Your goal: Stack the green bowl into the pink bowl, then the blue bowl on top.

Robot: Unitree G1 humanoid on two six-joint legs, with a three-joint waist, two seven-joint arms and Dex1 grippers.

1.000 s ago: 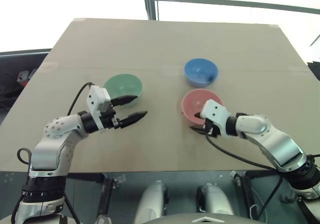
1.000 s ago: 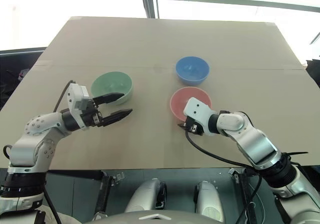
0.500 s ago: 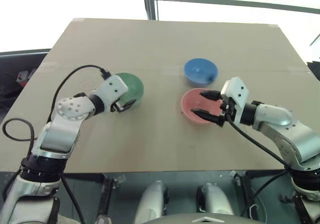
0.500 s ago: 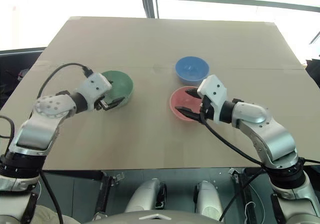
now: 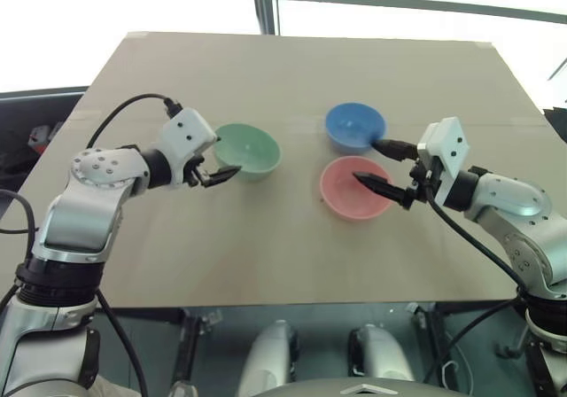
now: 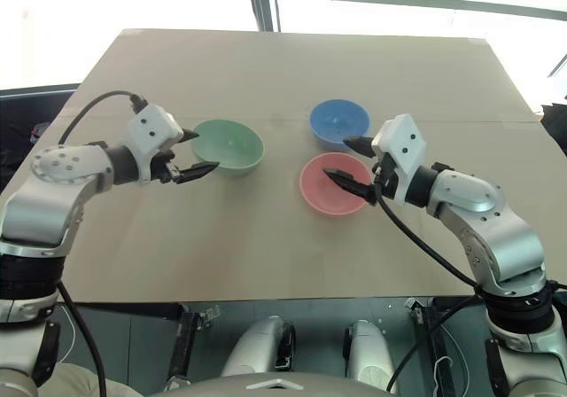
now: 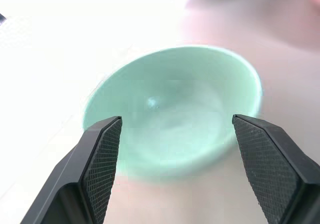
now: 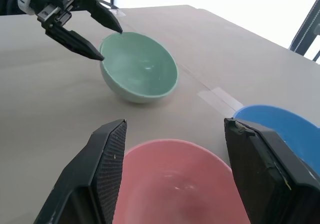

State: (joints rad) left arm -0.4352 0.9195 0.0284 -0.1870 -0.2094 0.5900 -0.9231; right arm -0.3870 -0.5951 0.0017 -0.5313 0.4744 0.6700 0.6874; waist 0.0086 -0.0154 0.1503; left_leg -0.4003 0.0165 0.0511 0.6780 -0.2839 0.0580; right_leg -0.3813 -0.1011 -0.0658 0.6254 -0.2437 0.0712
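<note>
The green bowl (image 5: 249,149) sits left of centre on the table. My left gripper (image 5: 226,157) is open just left of it, its tips close to the near rim; the left wrist view has the green bowl (image 7: 175,109) just beyond the spread fingers (image 7: 102,159). The pink bowl (image 5: 353,189) stands to the right, and the blue bowl (image 5: 354,124) just behind it. My right gripper (image 5: 365,160) is open and empty, pointing left, hovering over the gap between those two bowls. Its wrist view looks across the pink bowl (image 8: 175,184) toward the green bowl (image 8: 140,66).
The bowls rest on a tan cardboard-covered table (image 5: 266,69) with a taped seam across it. Its front edge (image 5: 266,304) runs below my arms. A dark window post (image 5: 263,3) rises behind the far edge, and dark clutter (image 5: 35,136) lies off the left side.
The green bowl now sits further right, closer to the pink bowl. My left gripper went over to it and drew back to its left rim. My right gripper rose from the pink bowl's front rim.
</note>
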